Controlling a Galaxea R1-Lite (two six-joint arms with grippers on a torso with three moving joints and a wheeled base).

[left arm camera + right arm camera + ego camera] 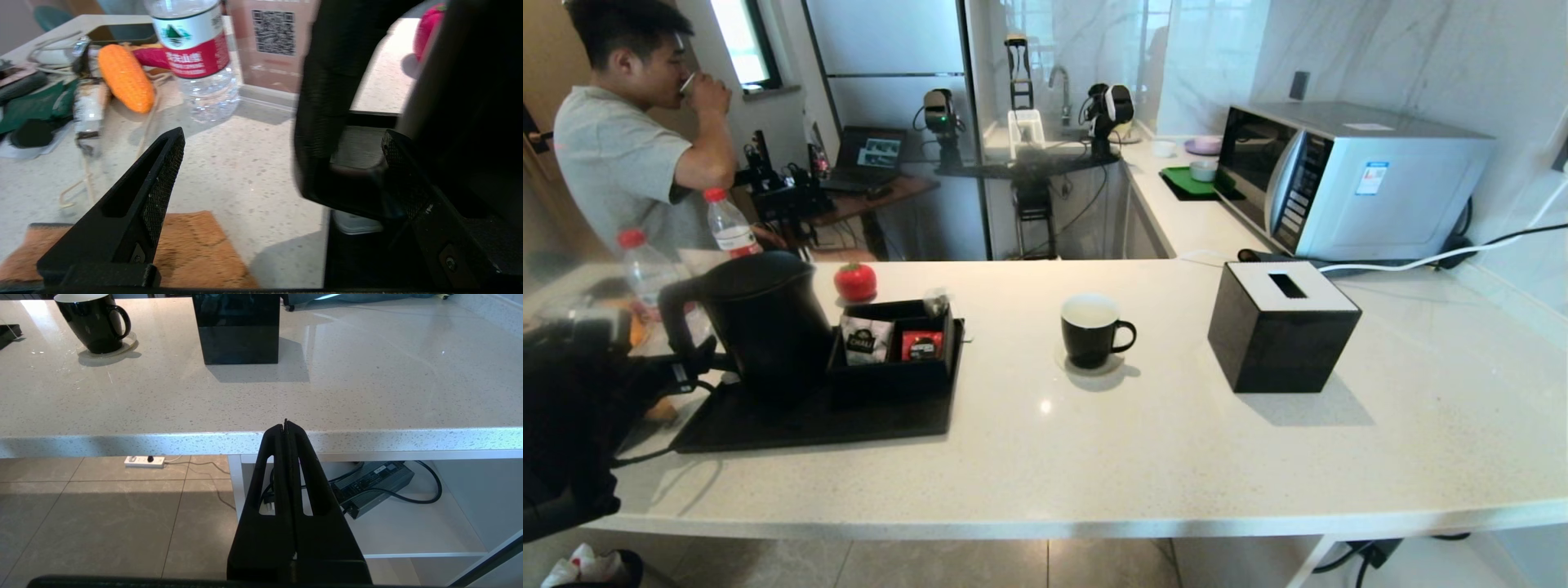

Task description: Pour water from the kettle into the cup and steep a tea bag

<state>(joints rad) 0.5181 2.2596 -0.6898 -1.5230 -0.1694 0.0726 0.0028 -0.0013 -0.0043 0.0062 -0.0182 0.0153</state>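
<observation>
Left gripper point(282, 163): mine, spread wide around the loop handle of the kettle point(760, 314); one finger inside the loop, the other outside it, nothing clamped yet.
Right gripper point(286, 426): parked below the counter edge, fingers pressed together, empty.
Kettle: upright on the black tray point(809, 425), at 9 o'clock from the cup, well apart.
Cup point(1092, 329): on a clear coaster mid-counter, handle toward 3 o'clock; I cannot tell if it holds water.
Tea bag: not seen loose; only packets in the black organiser point(894, 347) on the tray, at 3 o'clock of the kettle.
Progress: judged early. Kettle not lifted, no pour, no bag in the cup. Left: close on handle, lift, carry, pour, steep.
Left wrist view only: handle between my fingers, a water bottle point(196, 57) and an orange toy corn point(126, 83) beyond.
Head view only: kettle-to-cup layout, black tissue box point(1282, 327) at 3 o'clock of the cup.
Right wrist view only: right fingers' closure.
</observation>
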